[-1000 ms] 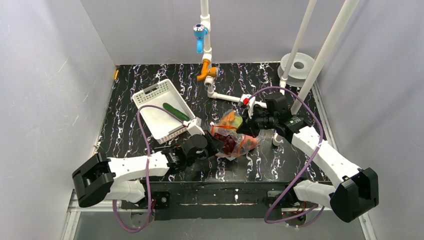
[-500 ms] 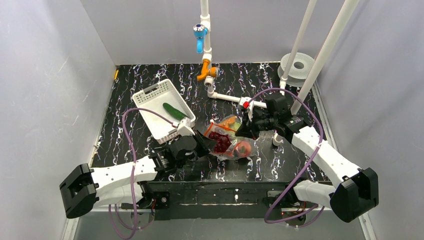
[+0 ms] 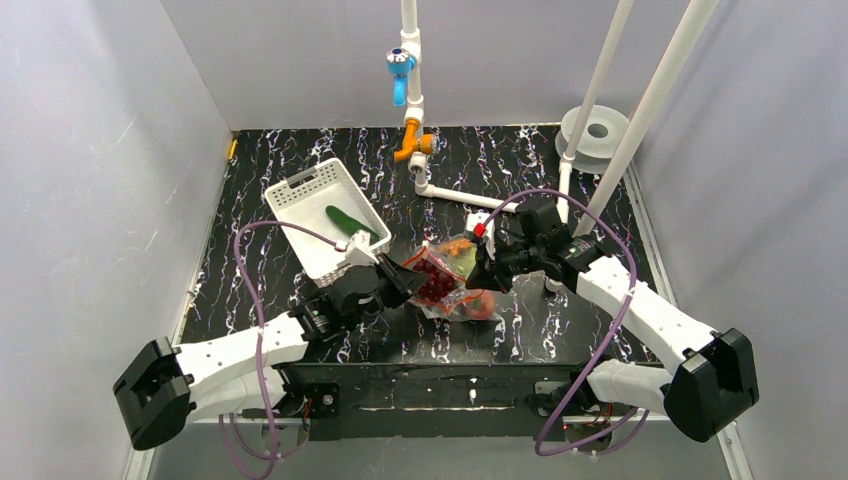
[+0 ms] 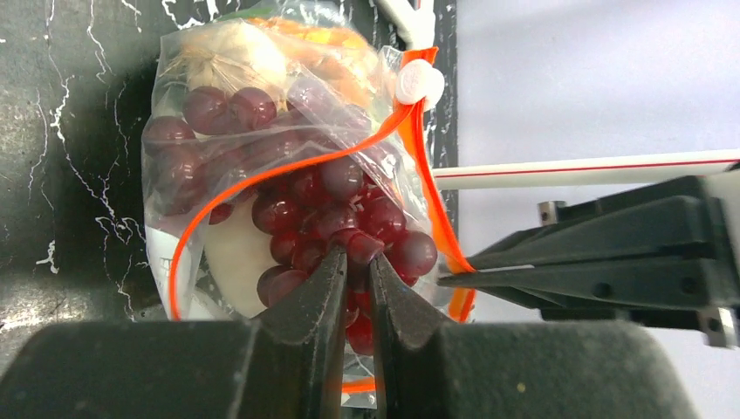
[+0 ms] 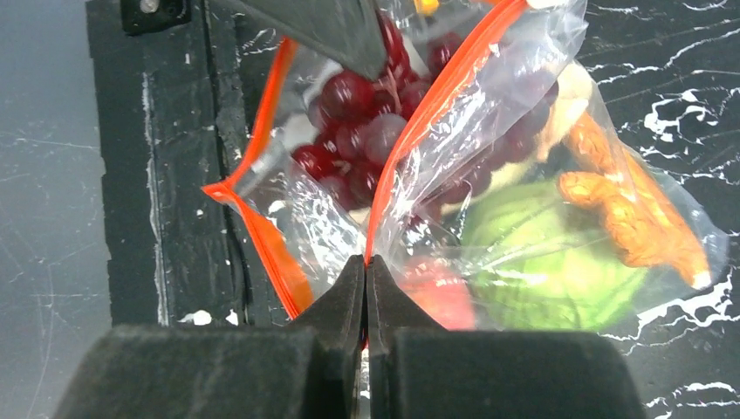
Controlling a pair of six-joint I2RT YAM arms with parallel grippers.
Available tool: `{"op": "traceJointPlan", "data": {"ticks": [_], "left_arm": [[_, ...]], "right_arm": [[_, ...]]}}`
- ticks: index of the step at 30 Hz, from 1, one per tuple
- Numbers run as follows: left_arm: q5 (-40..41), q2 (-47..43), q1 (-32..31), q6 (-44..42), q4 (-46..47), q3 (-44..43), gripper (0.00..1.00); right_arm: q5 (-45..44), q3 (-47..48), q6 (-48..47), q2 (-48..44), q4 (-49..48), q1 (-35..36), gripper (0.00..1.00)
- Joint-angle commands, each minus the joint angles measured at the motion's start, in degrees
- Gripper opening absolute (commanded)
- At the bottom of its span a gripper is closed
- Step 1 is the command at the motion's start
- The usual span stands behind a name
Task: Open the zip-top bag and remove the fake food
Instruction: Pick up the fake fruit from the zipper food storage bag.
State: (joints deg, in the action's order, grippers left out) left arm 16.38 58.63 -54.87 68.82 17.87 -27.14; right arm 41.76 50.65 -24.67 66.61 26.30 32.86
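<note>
The clear zip-top bag (image 3: 452,292) lies mid-table with its orange-red zip strip (image 4: 417,148) parted. The left gripper (image 4: 353,257) reaches into the mouth and is shut on a grape of the dark red grape bunch (image 4: 297,201). At the opposite lip, the right gripper (image 5: 366,262) is shut on the zip strip (image 5: 436,96). Through the plastic show a green vegetable (image 5: 550,262), a pink-red peach (image 5: 436,292), an orange piece (image 5: 628,209) and a white piece (image 4: 231,253). From above, the left gripper (image 3: 412,277) and right gripper (image 3: 482,275) flank the bag.
A white slotted basket (image 3: 300,195) behind the left arm holds a dark green cucumber (image 3: 350,222). White piping with an orange valve (image 3: 415,150) and a blue tap (image 3: 400,65) stands at the back. Two white poles (image 3: 600,90) and a spool (image 3: 597,130) rise at right.
The left arm has moved slightly left and up, its gripper now at the bag's mouth on the grapes. The right gripper has shifted slightly toward the front with the zip strip, bunching the bag between them.
</note>
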Motion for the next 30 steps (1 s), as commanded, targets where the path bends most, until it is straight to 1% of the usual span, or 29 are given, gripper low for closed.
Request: {"op": "traceJointPlan", "data": {"ticks": [1, 4, 8, 12, 18, 23, 24, 27, 30], "left_arm": [[1.0, -7.4, 2.4, -1.4, -0.3, 0.3, 0.00], [0.5, -10.4, 3.3, -1.7, -2.7, 0.7, 0.00], [-0.2, -12.3, 4.1, -1.4, -3.2, 1.7, 0.00], [-1.7, -9.7, 4.6, -0.1, -0.9, 3.0, 0.00], [-4.0, -3.1, 4.8, 1.9, 5.3, 3.0, 0.00], [-3.5, -3.4, 5.0, 2.2, 5.6, 2.1, 0.00], [-3.4, -5.1, 5.2, 2.7, 4.8, 2.2, 0.00], [-3.8, -7.0, 5.4, 3.8, 4.5, 3.3, 0.00], [-4.2, -8.2, 5.7, 3.6, 3.3, 4.7, 0.00]], "right_arm": [[-3.6, -1.7, -0.1, -0.7, -0.7, -0.1, 0.01], [-4.0, -1.7, 0.2, -0.6, -0.8, -0.3, 0.01], [-3.5, -1.3, -0.1, -0.1, -0.4, -0.4, 0.01], [0.3, -0.7, -0.8, 0.7, 1.1, 0.7, 0.01], [0.3, 1.5, -2.5, 4.4, 4.0, 6.7, 0.01], [-5.3, 3.0, -3.0, 8.2, 4.2, 12.1, 0.01], [-8.4, 3.8, -0.8, 9.4, 2.5, 13.1, 0.01], [-11.9, 5.5, 2.8, 10.1, 1.1, 12.3, 0.02], [-11.4, 6.7, 5.4, 10.0, 0.5, 9.0, 0.03]]}}
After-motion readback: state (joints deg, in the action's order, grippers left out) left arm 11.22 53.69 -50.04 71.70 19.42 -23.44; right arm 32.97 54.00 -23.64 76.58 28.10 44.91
